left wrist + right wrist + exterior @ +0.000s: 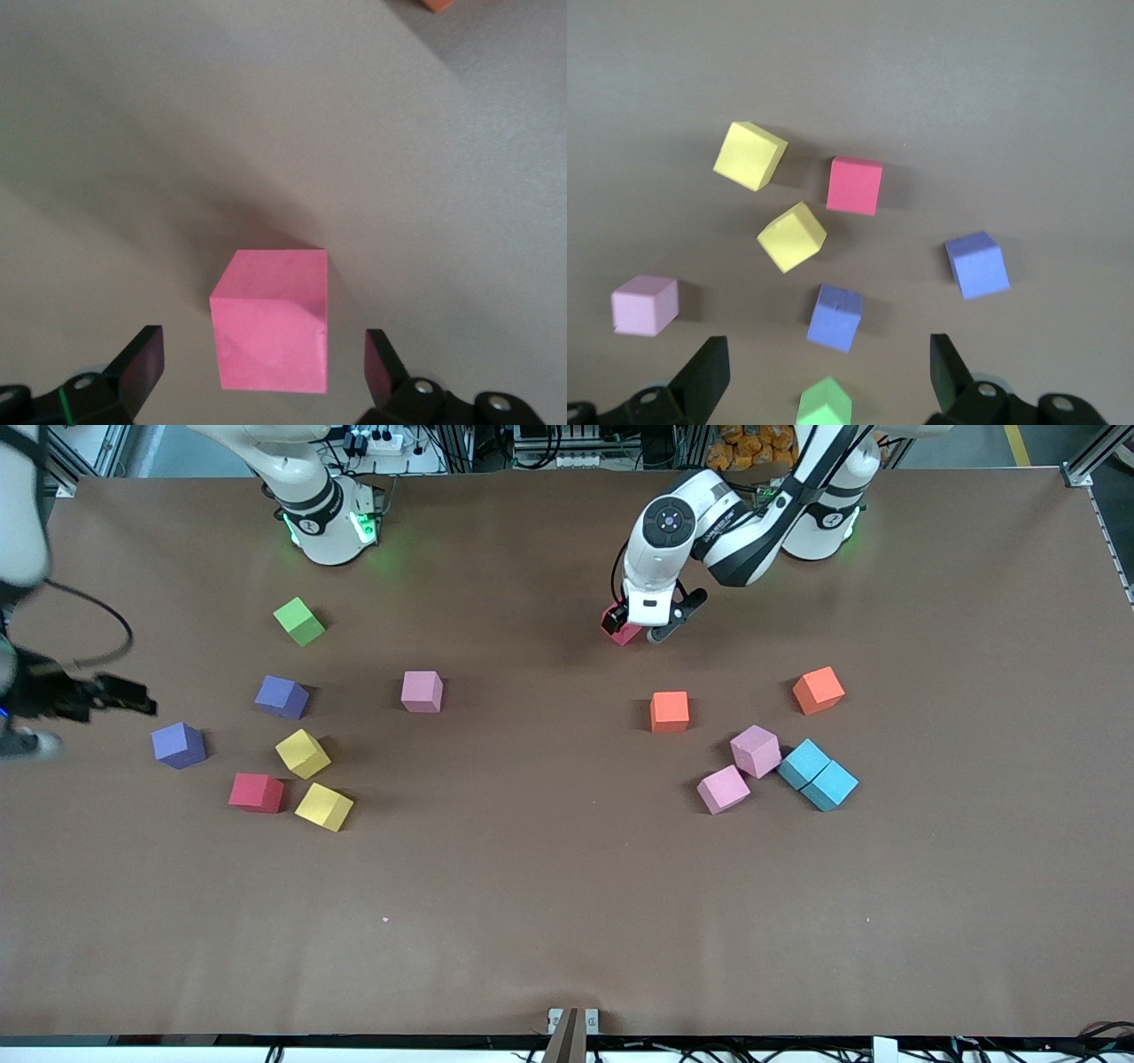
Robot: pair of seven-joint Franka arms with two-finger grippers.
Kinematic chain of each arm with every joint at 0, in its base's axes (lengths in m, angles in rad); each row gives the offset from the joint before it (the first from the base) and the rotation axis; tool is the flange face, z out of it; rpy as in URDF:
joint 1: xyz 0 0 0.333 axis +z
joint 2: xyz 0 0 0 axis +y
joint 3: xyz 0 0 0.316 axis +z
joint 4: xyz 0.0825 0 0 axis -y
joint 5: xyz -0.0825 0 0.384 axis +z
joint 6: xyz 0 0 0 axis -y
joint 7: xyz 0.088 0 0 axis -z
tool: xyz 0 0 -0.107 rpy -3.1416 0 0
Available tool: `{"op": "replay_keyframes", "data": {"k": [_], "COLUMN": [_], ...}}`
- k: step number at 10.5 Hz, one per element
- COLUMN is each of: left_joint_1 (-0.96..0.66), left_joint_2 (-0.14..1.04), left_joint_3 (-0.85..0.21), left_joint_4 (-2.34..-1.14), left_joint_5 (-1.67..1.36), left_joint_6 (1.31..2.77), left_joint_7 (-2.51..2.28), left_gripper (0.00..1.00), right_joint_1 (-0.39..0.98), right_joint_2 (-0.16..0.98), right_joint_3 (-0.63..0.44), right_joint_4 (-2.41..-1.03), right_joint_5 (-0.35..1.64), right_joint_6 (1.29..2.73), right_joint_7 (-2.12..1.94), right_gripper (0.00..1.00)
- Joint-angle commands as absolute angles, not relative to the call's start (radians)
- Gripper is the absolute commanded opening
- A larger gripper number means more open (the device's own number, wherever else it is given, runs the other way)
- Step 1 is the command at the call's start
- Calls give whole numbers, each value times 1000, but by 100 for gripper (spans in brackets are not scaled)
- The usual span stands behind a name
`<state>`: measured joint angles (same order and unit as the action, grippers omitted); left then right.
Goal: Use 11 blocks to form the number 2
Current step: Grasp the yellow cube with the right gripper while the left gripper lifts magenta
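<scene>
The blocks lie scattered and no digit 2 shows. A pinkish-red block [619,629] [270,323] sits on the table in front of the left arm's base. My left gripper [640,625] [266,365] is still above it, open, with gaps on both sides. Toward the right arm's end lie two purple blocks [282,696] [178,744], two yellow [302,753] [323,806], a red [257,792] and a pink [422,691]. My right gripper [824,376] is open and empty, high over this group; it shows dark at the front view's edge [133,698].
A green cube [299,622] [825,403] lies near the right arm's base. Toward the left arm's end lie two orange blocks [670,711] [818,690], two pink [756,750] [723,788] and two touching light blue [804,763] [833,785].
</scene>
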<state>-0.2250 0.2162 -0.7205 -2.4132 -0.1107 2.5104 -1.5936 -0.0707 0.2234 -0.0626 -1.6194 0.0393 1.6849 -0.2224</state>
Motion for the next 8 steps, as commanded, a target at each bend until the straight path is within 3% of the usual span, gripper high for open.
{"op": "replay_keyframes", "data": {"k": [1,3,6,8], "left_joint_1": [-235,-242,-253,-267], "left_joint_2": [231,258,287,307], "left_joint_3": [-724,-723,-719,-713], "left_joint_4": [-2441,-2442,-2442,-2442], "left_joint_5": [-123,-123,-123,-121], "left_joint_6": [2571,2608,2632,2655], "left_joint_7": [-1609,-1611,-1611,-1609], "left_gripper": [100,100,100,100], "right_joint_1": [-69,-68,-51,-26], "right_joint_2": [303,325,252,245], "right_joint_3": [-52,-49,-48,-45], "right_joint_4": [-1605,-1700,-1990,-2065], "right_joint_5": [38,40,40,41], "right_joint_6": [1747,1859,2107,2160], "right_joint_7": [-221,-232,-366,-385], "right_gripper": [100,100,100,100]}}
